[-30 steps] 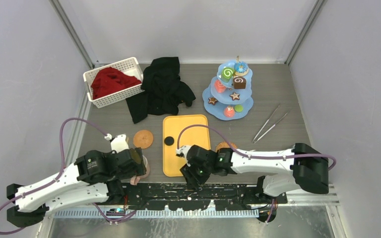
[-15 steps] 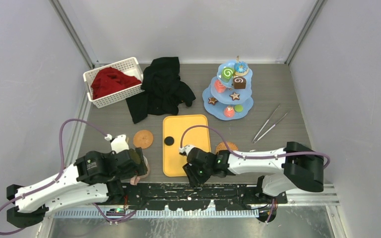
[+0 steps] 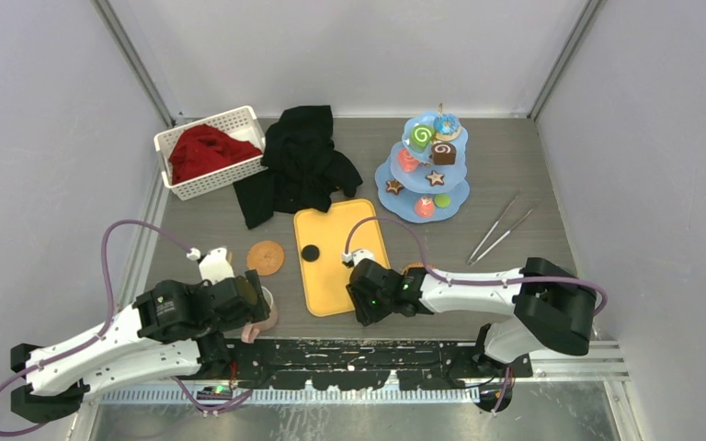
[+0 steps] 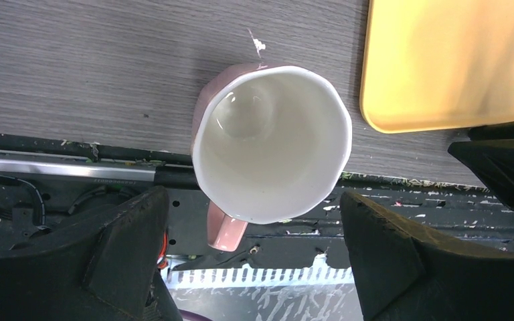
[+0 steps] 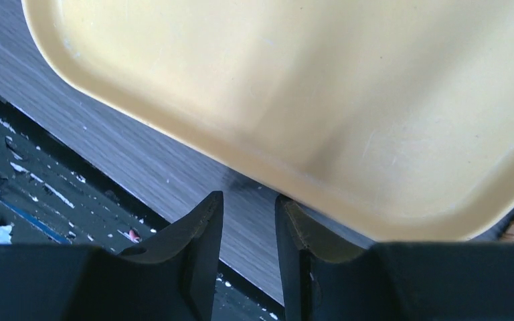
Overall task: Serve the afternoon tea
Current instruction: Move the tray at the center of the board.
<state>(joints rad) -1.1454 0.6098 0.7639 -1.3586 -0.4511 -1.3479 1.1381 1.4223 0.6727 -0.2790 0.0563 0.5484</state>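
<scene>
Left claw [image 4: 253,200] gaped wide, straddling an upright pink-handled cream mug [image 4: 271,144] without touching it. Right claw [image 5: 249,200], nearly closed, met the rim of a flat orange-yellow tray [image 5: 308,100] just ahead; grip unclear.

text: none readable | labels: none | brands: none | numbers: none | signs: none

From above the near edge we look down on the whole surface [image 3: 515,175]; our two wrist views sit close over that edge, sharing the tray [image 4: 442,60].
</scene>
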